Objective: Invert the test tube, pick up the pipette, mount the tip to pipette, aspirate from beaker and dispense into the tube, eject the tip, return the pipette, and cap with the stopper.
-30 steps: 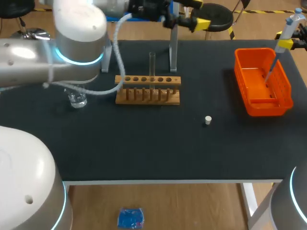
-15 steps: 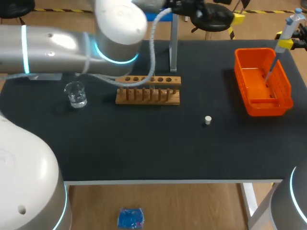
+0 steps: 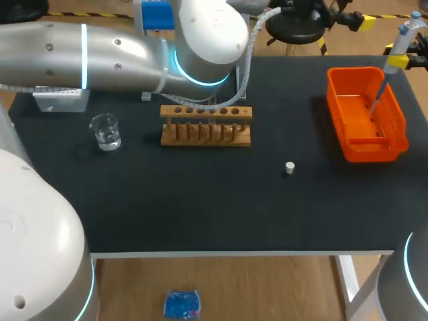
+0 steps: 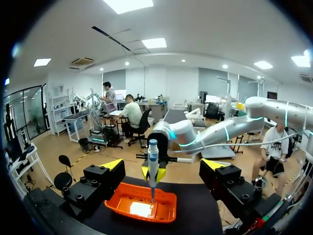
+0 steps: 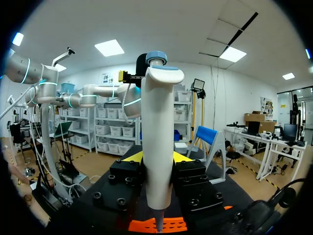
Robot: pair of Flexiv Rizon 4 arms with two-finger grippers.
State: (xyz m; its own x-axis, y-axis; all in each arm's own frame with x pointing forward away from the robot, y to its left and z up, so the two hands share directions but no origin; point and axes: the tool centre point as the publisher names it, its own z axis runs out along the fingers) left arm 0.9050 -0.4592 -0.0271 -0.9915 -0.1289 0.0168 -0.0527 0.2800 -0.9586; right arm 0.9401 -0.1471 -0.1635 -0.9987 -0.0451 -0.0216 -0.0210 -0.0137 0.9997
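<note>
**Camera Placement Across the Three Views**

The worktop (image 3: 200,207) was viewed by the head camera from above and behind, looking down, with the whole surface taken in from afar. The left wrist camera was aimed level across the worktop toward the orange basket (image 4: 161,215) and the pipette (image 4: 152,161), seen at middle distance. The right wrist camera was set hard against the same pipette. The orange basket and pipette were shared by all three views.

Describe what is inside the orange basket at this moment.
The pipette, held by the right gripper, points its thin end down into the orange basket. A pale patch shows on the floor; the near wall hides part of it.
</note>
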